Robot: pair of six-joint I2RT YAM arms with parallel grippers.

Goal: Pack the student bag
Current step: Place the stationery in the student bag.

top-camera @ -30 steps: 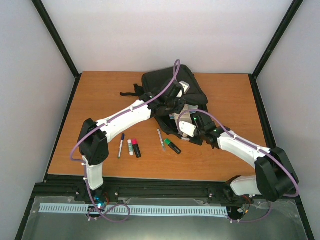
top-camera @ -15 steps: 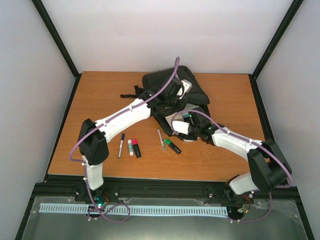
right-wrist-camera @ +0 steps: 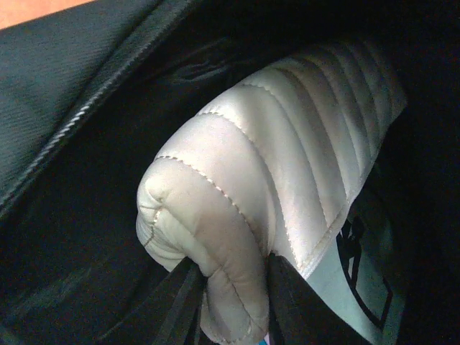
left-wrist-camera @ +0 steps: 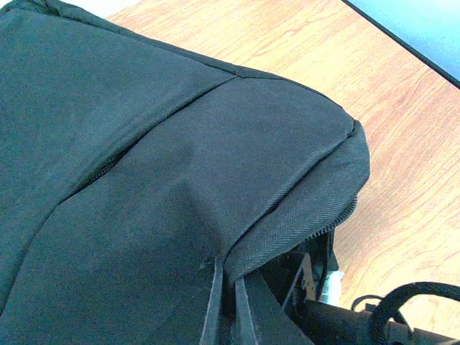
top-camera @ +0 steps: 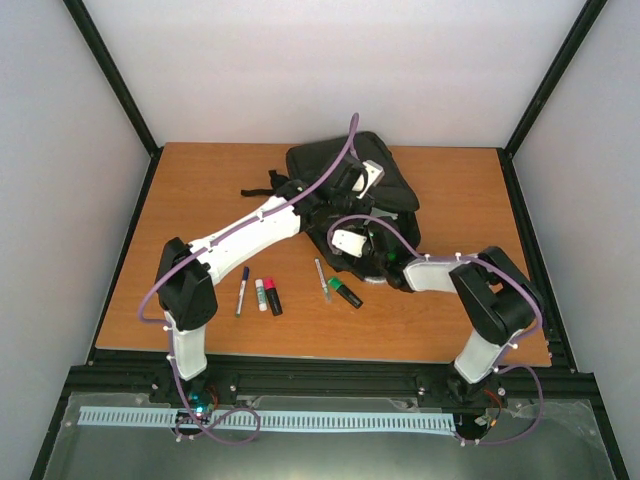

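White walls box in a wooden bench (top-camera: 200, 200), and the student bag (top-camera: 335, 165) lies at its far middle, its mouth toward the arms. The left hand (left-wrist-camera: 224, 280) is pinched together on a thin fold of the bag's zip edge, lifting the flap. The right hand (right-wrist-camera: 230, 287) is inside the opening, clamped on one end of a cream quilted pouch (right-wrist-camera: 273, 158).

That lift looks like the weak spot to me. So little fabric sits between the fingers that it could slip out, and the flap would drop onto the right arm and the pouch. The pouch is puffy and gripped only at its end, so it may spring back toward the mouth once released. Withdrawing the right arm could also drag the soft bag toward the loose pens (top-camera: 262, 294) and the green marker (top-camera: 346, 292).
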